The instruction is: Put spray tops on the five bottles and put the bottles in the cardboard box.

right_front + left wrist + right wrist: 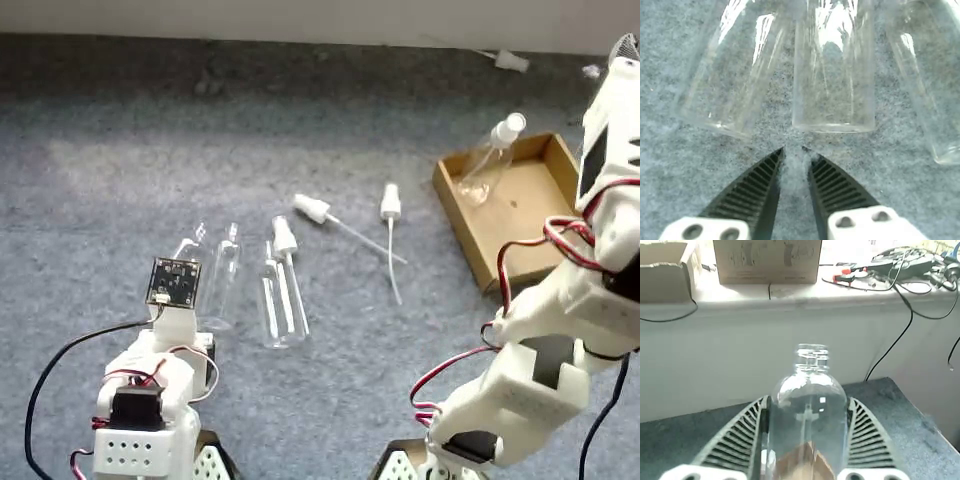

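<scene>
Bottles point(281, 300) lie on carpet point(120, 150) in high view, three loose spray tops point(312, 208) beside, a fourth far back by the wall; capped bottle point(485, 165) leans in cardboard box point(530, 205). Left wrist view: left gripper point(792, 150) narrow, empty, just short of bottle bases. Right wrist view: right gripper point(807, 400) clamps topless bottle point(810, 375).

Glossy clear bottles point(834, 75), rough carpet point(120, 180)

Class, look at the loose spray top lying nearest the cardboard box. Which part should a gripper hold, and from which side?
Take the spray top by its white head, from above, fingers closing across it: it lies flat on the carpet, and the head is its thickest part. The thin dip tube would likely bend or slip.
</scene>
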Robot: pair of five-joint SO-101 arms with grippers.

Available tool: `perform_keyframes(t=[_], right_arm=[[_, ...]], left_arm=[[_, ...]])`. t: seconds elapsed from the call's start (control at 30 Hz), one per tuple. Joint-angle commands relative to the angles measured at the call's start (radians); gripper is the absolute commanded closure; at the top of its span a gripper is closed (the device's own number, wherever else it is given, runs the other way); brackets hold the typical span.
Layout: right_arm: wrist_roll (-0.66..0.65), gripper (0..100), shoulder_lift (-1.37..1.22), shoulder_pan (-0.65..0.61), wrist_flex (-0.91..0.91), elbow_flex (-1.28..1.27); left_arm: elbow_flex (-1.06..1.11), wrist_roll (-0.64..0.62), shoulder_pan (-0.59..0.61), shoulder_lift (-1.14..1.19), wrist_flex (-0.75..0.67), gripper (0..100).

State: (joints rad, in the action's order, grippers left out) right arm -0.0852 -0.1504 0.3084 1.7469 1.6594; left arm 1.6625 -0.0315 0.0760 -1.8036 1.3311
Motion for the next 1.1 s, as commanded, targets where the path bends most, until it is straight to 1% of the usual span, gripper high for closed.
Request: perform_keyframes(t=[0.0,0.33,0.67,0.87,0.97,1.07], right_arm=[[0.0,91.5,0.15,-0.01,0.021,0.113],[0.0,91.5,0.43,-0.007,0.021,0.085],[0.0,91.5,0.768,-0.015,0.001,-0.414],[0.0,91.6,0.792,-0.016,-0.101,-0.621],[-0.002,91.7,0.8,-0.061,-0.143,-0.7],[-0.018,91.7,0.802,-0.102,-0.14,-0.765]], left_arm=[[0.002,0.009,-0.016,-0.013,-0.018,99],[0.002,0.009,-0.016,-0.013,-0.017,99],[0.002,0.009,-0.016,-0.013,-0.012,99],[0.002,0.009,-0.016,-0.013,-0.012,99],[0.002,0.009,-0.016,-0.013,-0.012,99],[0.002,0.009,-0.016,-0.013,-0.012,99]])
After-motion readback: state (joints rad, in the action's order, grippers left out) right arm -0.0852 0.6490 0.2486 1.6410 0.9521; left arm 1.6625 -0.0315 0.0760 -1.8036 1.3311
